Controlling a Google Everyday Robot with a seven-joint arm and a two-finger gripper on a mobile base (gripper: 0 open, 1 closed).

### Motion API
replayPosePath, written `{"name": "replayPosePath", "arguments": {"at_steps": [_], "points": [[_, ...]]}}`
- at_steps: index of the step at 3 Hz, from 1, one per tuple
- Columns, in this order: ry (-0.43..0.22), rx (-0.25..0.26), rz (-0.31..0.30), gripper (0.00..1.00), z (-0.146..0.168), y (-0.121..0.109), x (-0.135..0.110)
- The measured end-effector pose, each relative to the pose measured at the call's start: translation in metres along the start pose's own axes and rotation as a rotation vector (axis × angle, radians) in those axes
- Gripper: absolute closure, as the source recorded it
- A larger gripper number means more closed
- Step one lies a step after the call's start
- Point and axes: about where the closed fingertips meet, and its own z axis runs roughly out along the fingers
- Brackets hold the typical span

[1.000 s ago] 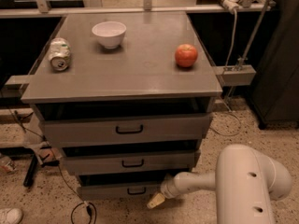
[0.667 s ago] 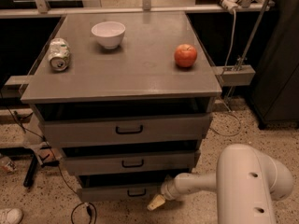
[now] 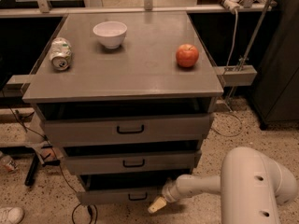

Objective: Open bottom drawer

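The bottom drawer (image 3: 112,196) is the narrowest grey front of three, low in the cabinet, with a small black bar handle (image 3: 138,197). It stands pulled out a little, with a dark gap above its front. My gripper (image 3: 157,205) is at the end of the white arm (image 3: 201,185), just right of the handle and close to the drawer's lower right front, near the floor. Above it are the mid-sized drawer (image 3: 133,162) and the tallest top drawer (image 3: 128,129), both slightly out.
On the cabinet top (image 3: 140,73) lie a crushed can (image 3: 60,53), a white bowl (image 3: 110,33) and a red apple (image 3: 187,55). Cables (image 3: 79,213) and a shoe (image 3: 10,214) lie on the speckled floor at left. A dark cabinet (image 3: 280,78) stands at right.
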Motion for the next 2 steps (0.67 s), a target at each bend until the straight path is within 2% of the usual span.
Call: {"name": "replayPosePath", "arguments": {"at_steps": [1, 2], "points": [[0.000, 0.000, 0.000, 0.00, -0.002, 0.001, -0.001], [0.029, -0.022, 0.012, 0.00, -0.003, 0.013, 0.011]]}}
